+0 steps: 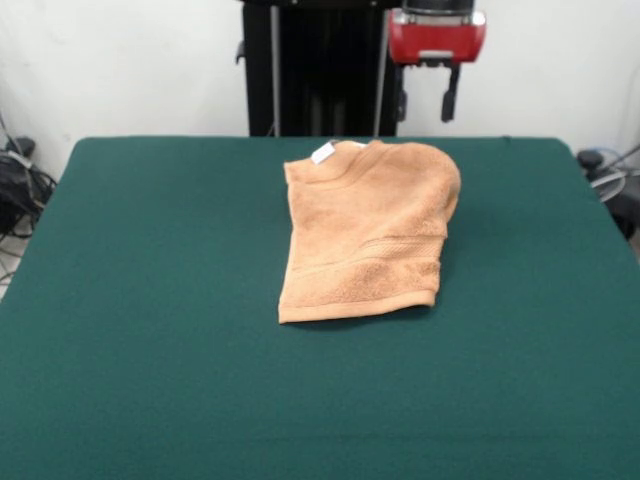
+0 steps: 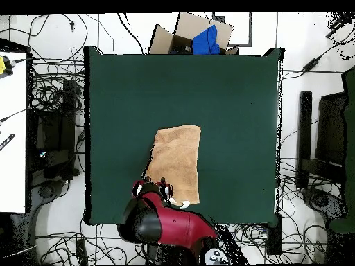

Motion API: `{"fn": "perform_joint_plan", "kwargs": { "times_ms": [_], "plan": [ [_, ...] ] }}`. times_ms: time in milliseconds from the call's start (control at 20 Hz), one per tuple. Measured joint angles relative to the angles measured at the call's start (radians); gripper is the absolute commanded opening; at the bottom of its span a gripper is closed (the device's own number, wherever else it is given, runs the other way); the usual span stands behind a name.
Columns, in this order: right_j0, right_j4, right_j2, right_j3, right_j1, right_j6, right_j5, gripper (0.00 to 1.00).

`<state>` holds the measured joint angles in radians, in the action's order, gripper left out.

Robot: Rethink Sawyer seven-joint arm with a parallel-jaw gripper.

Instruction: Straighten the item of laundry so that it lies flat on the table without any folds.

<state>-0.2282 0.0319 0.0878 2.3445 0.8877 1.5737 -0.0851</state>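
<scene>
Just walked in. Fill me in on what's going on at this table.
A red and black robot arm is set to flatten an orange-tan towel on the green table. The towel lies folded over on itself, with a small white tag showing at its far edge. The claw hangs open above the table's far edge, beside the towel's tagged end, and holds nothing. The towel is not yet spread out.
</scene>
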Motion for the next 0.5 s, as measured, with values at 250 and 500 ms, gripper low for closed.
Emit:
{"fn": "perform_joint_plan", "kwargs": {
  "times_ms": [250, 500],
  "plan": [
    [0.001, 0.0, 0.0, -0.002, -0.029, 0.0, 0.0, 1.0],
    [0.01, 0.0, 0.0, -0.015, -0.089, 0.0, -0.001, 1.0]
  ]
}}
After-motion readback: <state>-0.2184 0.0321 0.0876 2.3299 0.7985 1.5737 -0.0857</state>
